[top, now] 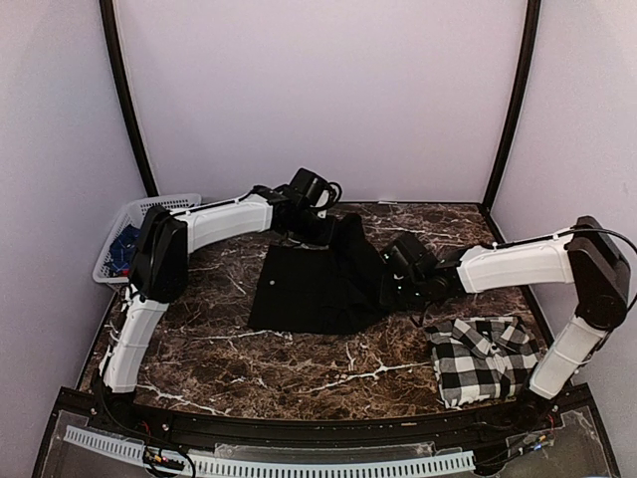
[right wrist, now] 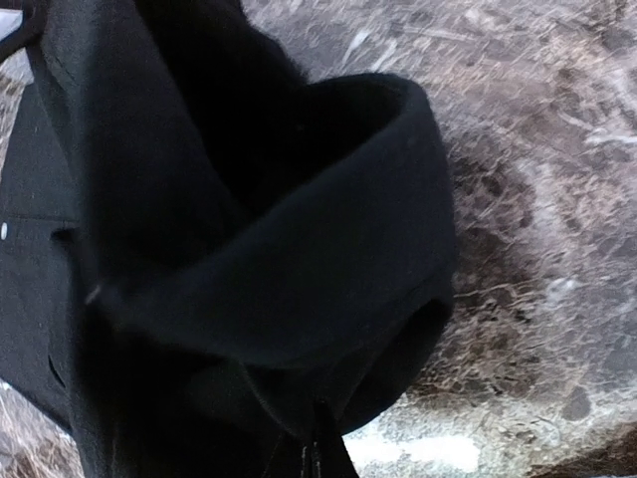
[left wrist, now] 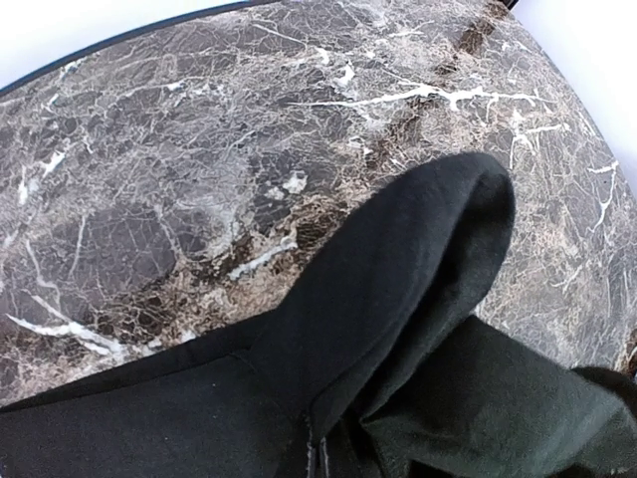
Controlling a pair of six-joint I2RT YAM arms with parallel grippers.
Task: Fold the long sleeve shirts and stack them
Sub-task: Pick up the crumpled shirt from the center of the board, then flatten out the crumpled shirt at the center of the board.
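Note:
The plain black shirt lies spread on the middle of the marble table, its right edge lifted into a ridge between my two grippers. My left gripper is shut on the far end of that ridge; in the left wrist view the black cloth bunches out of the closed gripper. My right gripper is shut on the near end, and in the right wrist view a fold of the shirt hangs from the pinched gripper. The black-and-white checked shirt lies folded at the near right.
A white lattice basket with blue cloth inside stands at the table's far left corner. Black frame posts rise at both back corners. The right arm's elbow hangs over the checked shirt's side of the table.

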